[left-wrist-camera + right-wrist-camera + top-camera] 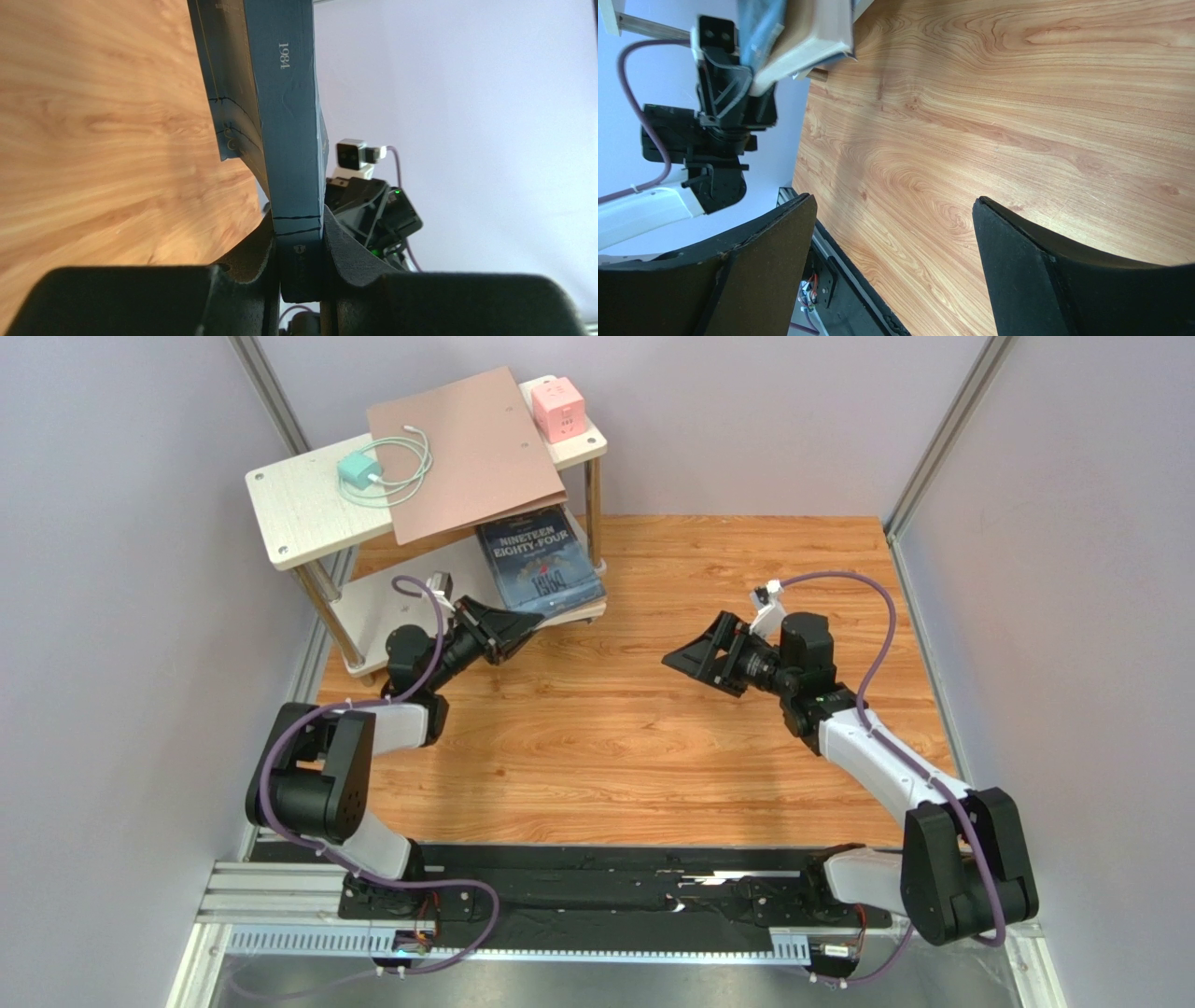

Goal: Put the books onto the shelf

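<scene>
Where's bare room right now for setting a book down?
Free: the wood floor between left claw and right claw. Crowded: the shelf top, under charger, pinkish board and pink cube; the 1984 book, in the left claw, takes the lower tier's right end.

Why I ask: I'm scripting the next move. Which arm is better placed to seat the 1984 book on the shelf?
Left, probably. The left pincer clamps the 1984 book at the lower tier of the shelf; the right pincer hangs open and empty over the floor.
</scene>
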